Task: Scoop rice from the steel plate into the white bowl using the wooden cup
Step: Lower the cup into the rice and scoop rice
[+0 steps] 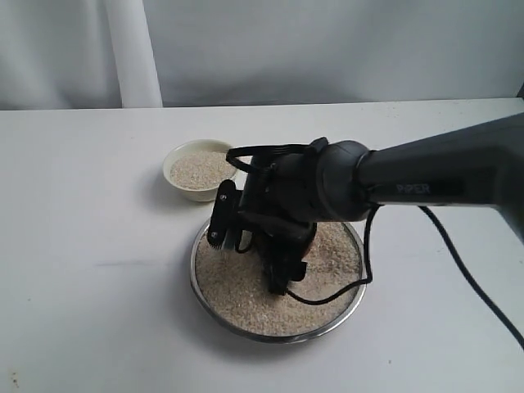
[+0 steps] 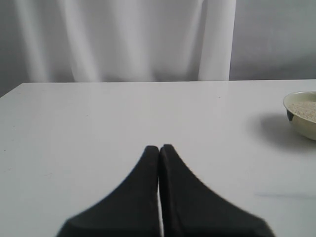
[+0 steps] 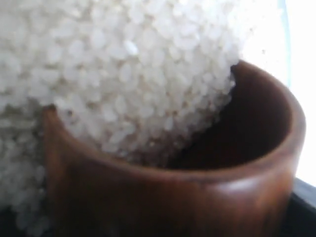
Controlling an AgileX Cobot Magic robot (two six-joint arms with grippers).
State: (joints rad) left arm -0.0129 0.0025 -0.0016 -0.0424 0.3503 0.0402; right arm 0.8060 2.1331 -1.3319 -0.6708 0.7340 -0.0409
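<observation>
The wooden cup [image 3: 173, 192], clamped in the right pincer [image 1: 250, 255], is dug into rice [image 3: 123, 74] on the steel plate [image 1: 270, 336]; white bowl [image 1: 169, 168] near the pincer is part-filled.

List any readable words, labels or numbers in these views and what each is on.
"PIPER": faint grey letters on the dark grey tubular right arm, second letter blurred.
No text shows on the small cream-white bowl, wide steel plate or brown wooden cup.

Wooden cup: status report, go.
Left gripper shut, empty, idle. Right gripper holds wooden cup, mouth dug into rice on steel plate. White bowl beside plate, already part-filled. Path looks clear.
</observation>
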